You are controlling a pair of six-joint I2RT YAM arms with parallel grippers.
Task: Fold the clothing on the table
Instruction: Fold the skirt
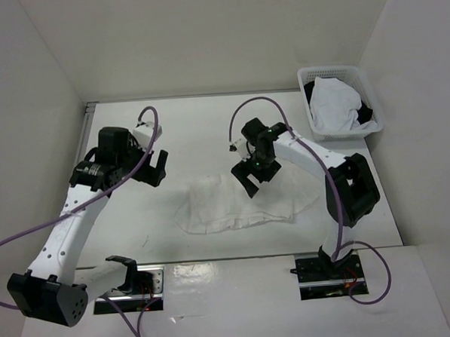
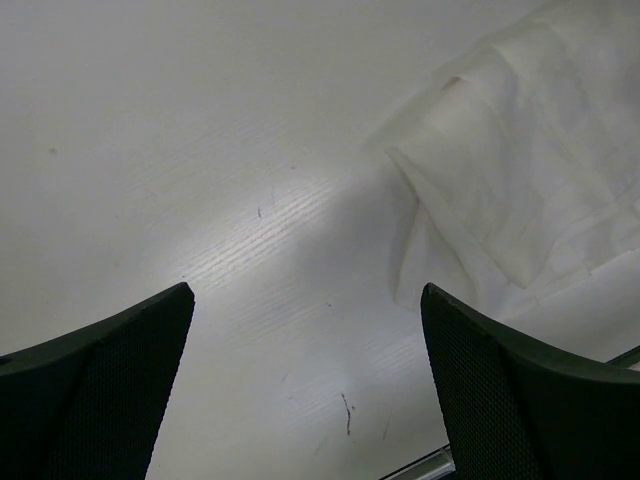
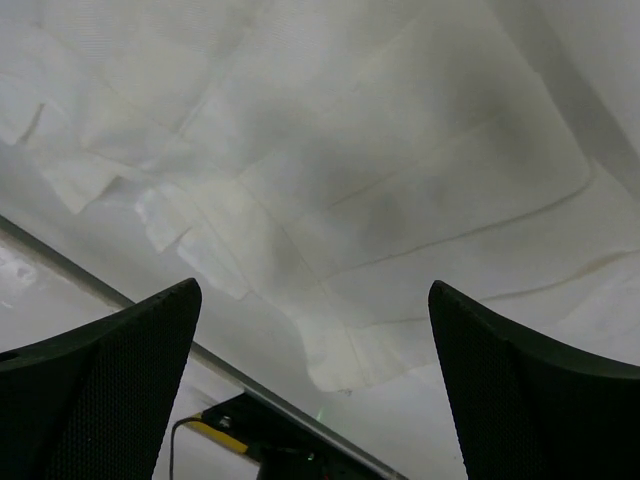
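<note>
I see skirt (image 1: 238, 204) flat in middle of table (image 1: 208, 132), layered, looks folded over once, edges ragged. Left gripper (image 1: 155, 166) jaws wide apart, empty, over bare table beside skirt. Right gripper (image 1: 257, 174) jaws wide apart, empty, above skirt. I judge another fold and tidying left to do

left arm (image 1: 62, 237) & right arm (image 1: 307, 153): white links, blk joints, blk mesh fingers (image 2: 100, 385), purple cables (image 1: 261, 99); blk bases (image 1: 325, 273) at near edge of table (image 1: 208, 132).
</note>
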